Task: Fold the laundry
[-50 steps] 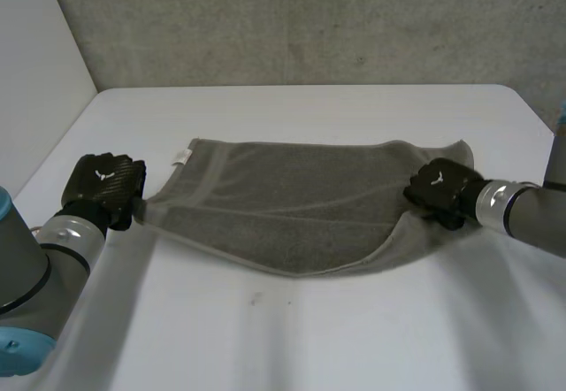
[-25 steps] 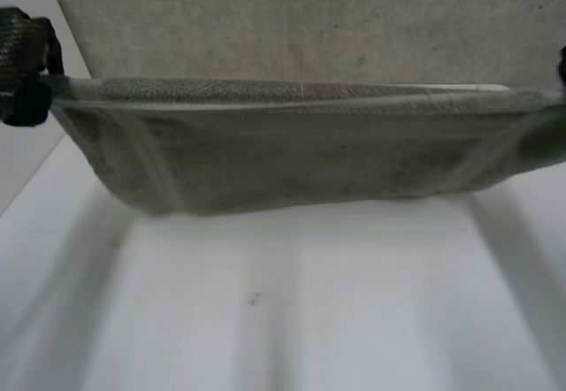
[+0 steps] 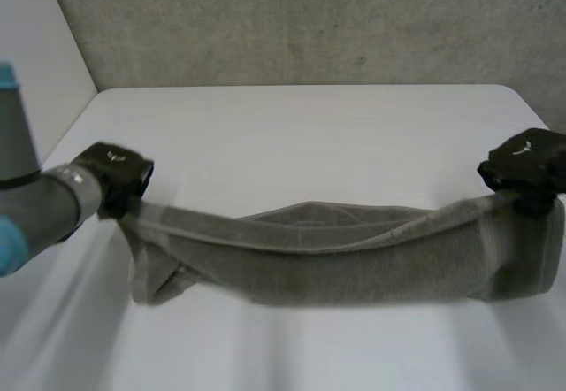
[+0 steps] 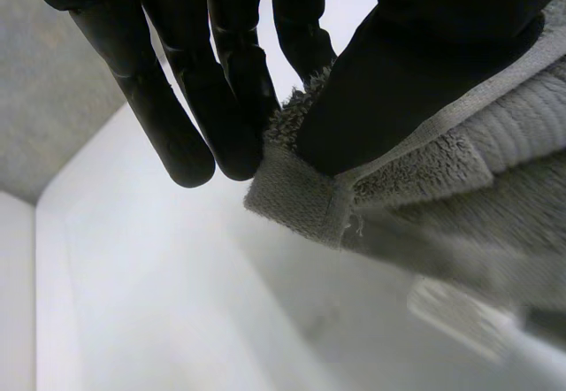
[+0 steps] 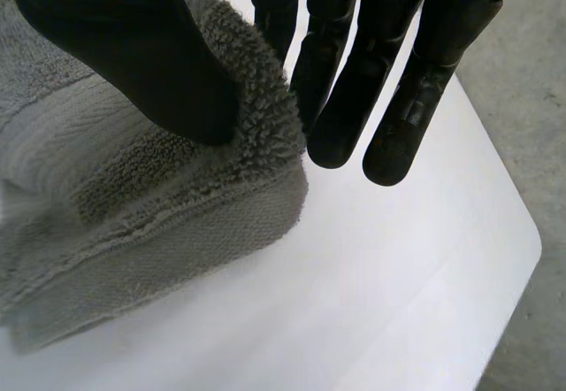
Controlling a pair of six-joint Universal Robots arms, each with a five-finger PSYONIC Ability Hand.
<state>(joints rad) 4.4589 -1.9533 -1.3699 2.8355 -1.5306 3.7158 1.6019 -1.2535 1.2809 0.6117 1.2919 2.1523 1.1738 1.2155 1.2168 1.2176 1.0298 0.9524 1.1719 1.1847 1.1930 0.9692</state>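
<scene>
A second ago the towel (image 3: 336,258) lay flat on the bench (image 3: 309,134) with a hand at each end. Half a second ago it was up high and stretched taut. Now it has come back down and gone slack, so the lift looks like a shake-out before the cloth is laid for its first fold. No tidy fold is made yet.

The left hand (image 3: 115,174) is by the bench's left edge and grips one end corner of the towel. In its wrist view the thumb (image 4: 424,55) clamps the hem against nearly straight fingers. The right hand (image 3: 526,165) is at the right edge and pinches the opposite end the same way, thumb (image 5: 115,46) pressed into the pile.

The towel is grey terry with a flat woven band near each end. It hangs between the hands as a bunched sling across the front half of the bench. Its middle sags low, a flap droops below the left hand, and the right end is rolled over. Whether the belly touches the bench cannot be told.
</scene>
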